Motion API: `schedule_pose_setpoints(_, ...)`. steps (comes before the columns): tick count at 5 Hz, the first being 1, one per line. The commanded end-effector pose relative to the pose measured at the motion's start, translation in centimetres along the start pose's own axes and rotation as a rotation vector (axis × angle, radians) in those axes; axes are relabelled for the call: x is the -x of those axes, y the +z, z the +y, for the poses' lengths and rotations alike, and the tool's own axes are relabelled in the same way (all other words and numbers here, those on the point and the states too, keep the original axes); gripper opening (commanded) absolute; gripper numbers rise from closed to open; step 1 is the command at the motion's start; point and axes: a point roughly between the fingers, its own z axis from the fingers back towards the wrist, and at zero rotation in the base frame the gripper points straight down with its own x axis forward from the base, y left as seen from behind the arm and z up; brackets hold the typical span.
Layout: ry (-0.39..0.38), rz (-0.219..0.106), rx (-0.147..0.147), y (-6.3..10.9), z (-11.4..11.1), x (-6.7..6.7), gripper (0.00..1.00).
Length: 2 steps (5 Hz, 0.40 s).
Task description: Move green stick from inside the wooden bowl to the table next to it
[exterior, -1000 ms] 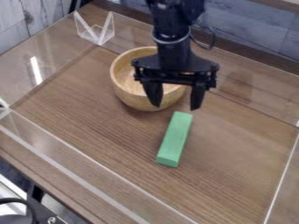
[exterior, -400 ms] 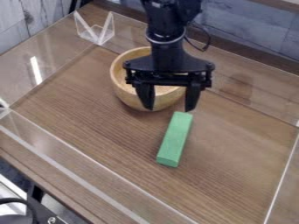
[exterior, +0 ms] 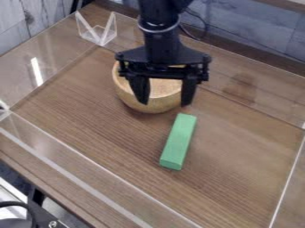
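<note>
Spread wide and empty, the black gripper (exterior: 163, 89) points straight down over the wooden bowl (exterior: 149, 83), its two fingers (exterior: 138, 89) hanging in front of the bowl's near wall. To the near right of the bowl, apart from it, the green stick (exterior: 179, 141) lies flat on the desk (exterior: 84, 107), its long axis running from near to far with a slight tilt. Bare wood-grain surface stretches left of the stick and bowl toward the low clear acrylic walls (exterior: 30, 134) that edge the desk. A narrower strip of open surface lies between the stick and the right-hand wall. A small clear stand (exterior: 95, 31) sits beyond the far-left corner.
</note>
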Motion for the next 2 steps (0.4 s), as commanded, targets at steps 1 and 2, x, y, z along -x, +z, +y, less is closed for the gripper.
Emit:
schedule_pose_setpoints(1, -0.006, -0.055, 0.024, 1.32, -1.16, -1.44, 1.00)
schedule_pose_setpoints(2, 0.002, -0.048, 0.019, 1.75, -0.82, -1.03, 1.00)
